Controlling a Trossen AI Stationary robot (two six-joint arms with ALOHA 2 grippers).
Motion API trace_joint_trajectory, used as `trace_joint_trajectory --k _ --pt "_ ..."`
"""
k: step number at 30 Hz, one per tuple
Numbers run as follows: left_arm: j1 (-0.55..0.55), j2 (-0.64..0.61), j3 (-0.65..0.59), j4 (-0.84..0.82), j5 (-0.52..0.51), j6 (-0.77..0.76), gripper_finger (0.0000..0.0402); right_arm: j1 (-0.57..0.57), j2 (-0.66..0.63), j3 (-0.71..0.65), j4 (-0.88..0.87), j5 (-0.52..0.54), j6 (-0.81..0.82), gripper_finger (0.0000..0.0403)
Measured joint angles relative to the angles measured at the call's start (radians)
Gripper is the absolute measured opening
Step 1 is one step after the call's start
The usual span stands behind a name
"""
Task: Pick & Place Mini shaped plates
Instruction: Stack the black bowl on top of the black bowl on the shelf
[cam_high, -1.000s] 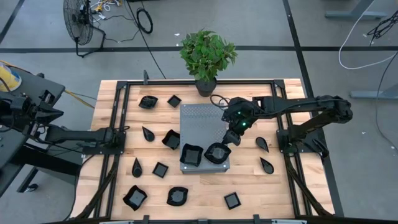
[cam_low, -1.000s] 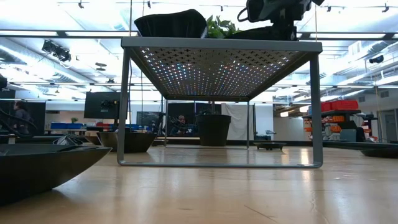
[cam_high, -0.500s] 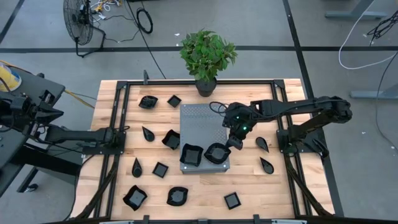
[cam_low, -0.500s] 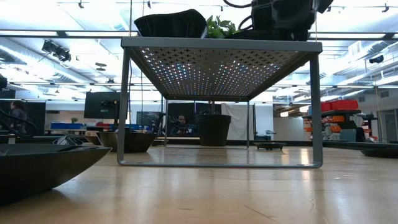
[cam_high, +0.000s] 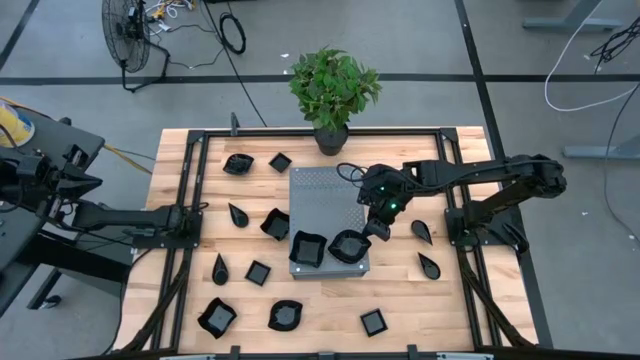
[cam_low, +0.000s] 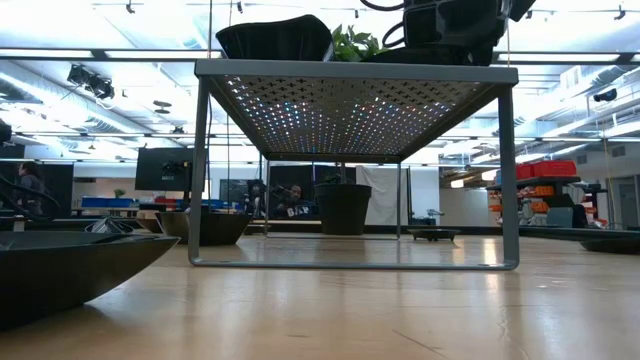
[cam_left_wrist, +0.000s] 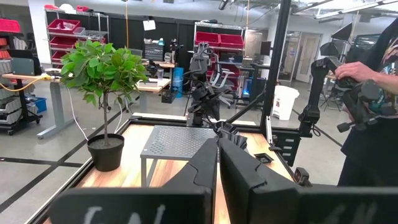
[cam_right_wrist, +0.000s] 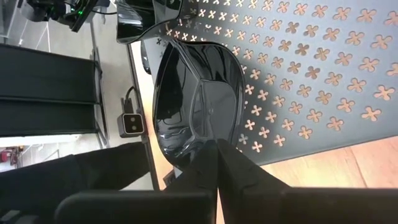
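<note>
On the slab (cam_high: 326, 210), at its near right corner, sits a rounded plate (cam_high: 347, 245), beside a square plate (cam_high: 307, 249). Just above its rim hangs the right gripper (cam_high: 374, 229), fingers together, holding nothing. Other plates dot the worktop (cam_high: 400, 300). At the left edge waits the left gripper (cam_high: 91, 180), fingers together.

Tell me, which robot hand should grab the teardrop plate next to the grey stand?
The right hand, probably. It hovers at the grey stand's edge, close to the teardrop plate. The left hand sits far across the table.
</note>
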Motion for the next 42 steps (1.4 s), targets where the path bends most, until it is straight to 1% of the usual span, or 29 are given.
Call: trace_joint_trajectory --k 4,12,20,24,32,37,42 --pt "0.000 0.000 0.000 0.000 0.000 0.000 0.0023 0.000 0.000 0.000 0.000 -0.004 -0.003 0.0002" --pt "0.000 0.000 0.000 0.000 0.000 0.000 0.0023 0.000 0.000 0.000 0.042 -0.088 -0.008 0.0001" --pt "0.000 0.000 0.000 0.000 0.000 0.000 0.0023 0.000 0.007 0.000 0.041 -0.084 -0.011 0.0000" --pt "0.000 0.000 0.000 0.000 0.000 0.000 0.0023 0.000 0.007 0.000 0.033 -0.036 -0.012 0.0000" --pt "0.000 0.000 0.000 0.000 0.000 0.000 0.0023 0.000 0.007 0.000 0.026 0.002 -0.013 0.0000" --pt "0.000 0.000 0.000 0.000 0.000 0.000 0.0023 0.007 0.007 0.000 0.023 -0.003 -0.036 0.0000" --pt "0.000 0.000 0.000 0.000 0.000 0.001 0.0023 0.009 0.007 0.000 0.024 -0.046 -0.053 0.0000"
